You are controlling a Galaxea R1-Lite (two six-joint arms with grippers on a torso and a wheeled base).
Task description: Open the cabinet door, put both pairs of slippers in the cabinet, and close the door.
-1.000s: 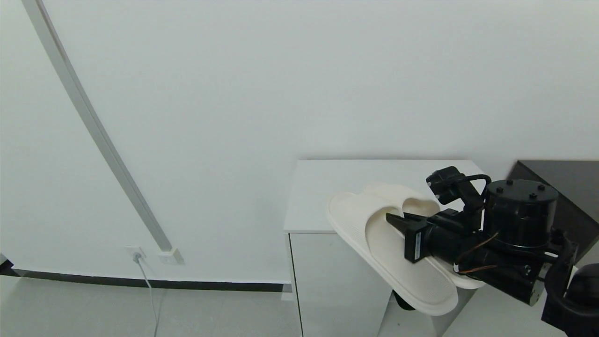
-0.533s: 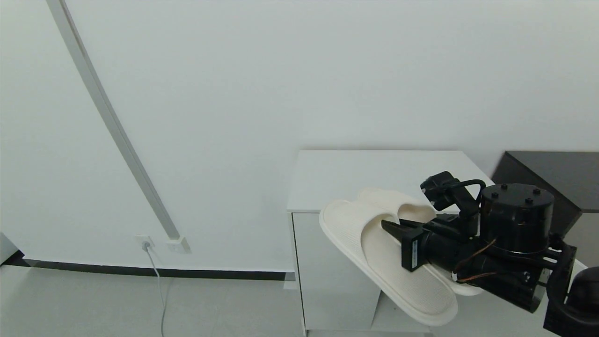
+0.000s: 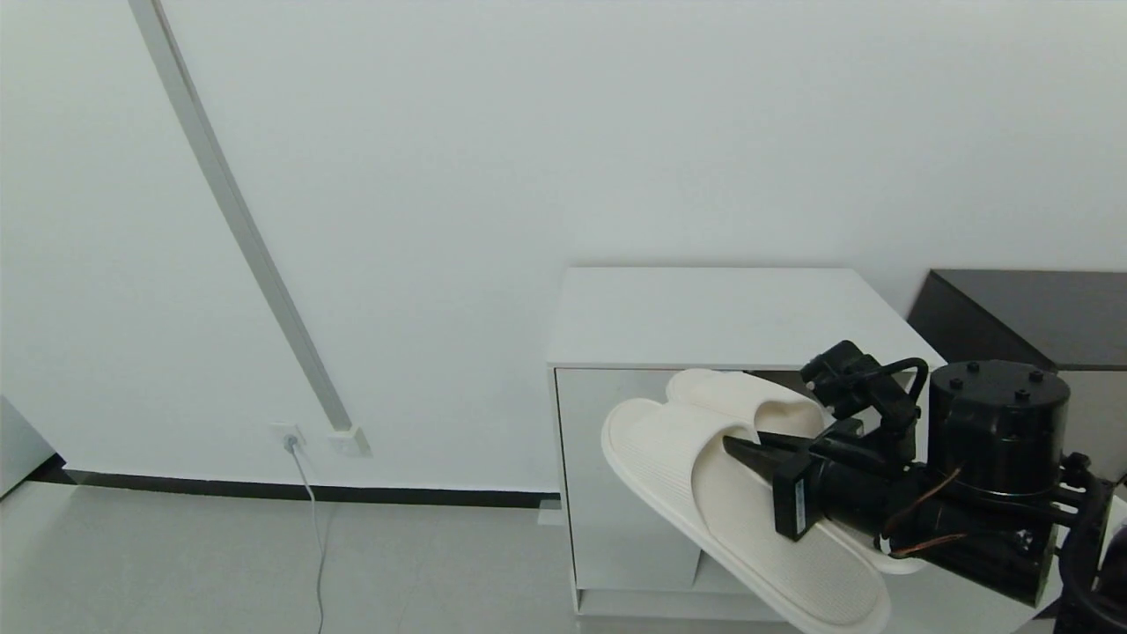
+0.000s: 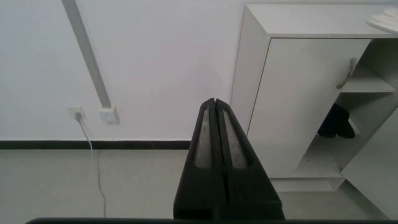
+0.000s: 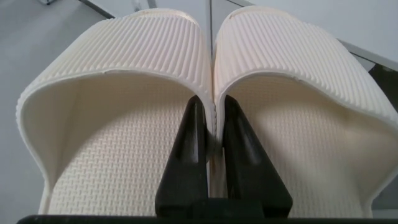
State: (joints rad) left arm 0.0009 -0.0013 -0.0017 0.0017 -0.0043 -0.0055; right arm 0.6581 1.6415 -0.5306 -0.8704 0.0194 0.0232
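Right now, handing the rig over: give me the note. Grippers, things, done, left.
Right gripper: shut on the cream slippers, pinching the two together, held in front of the cabinet.
Left gripper: shut, empty.
Cabinet: right half open; a dark thing sits low inside, maybe the other pair, cannot tell.
Done: cabinet opened, cream pair picked up.
Left: set the cream pair inside, confirm the other pair, close up.

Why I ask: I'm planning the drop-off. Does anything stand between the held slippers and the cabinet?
Nothing visible does. The right pincer holds the slippers before the cabinet, whose right half stands open. A dark thing sits below the shelf; the space above the shelf looks free.
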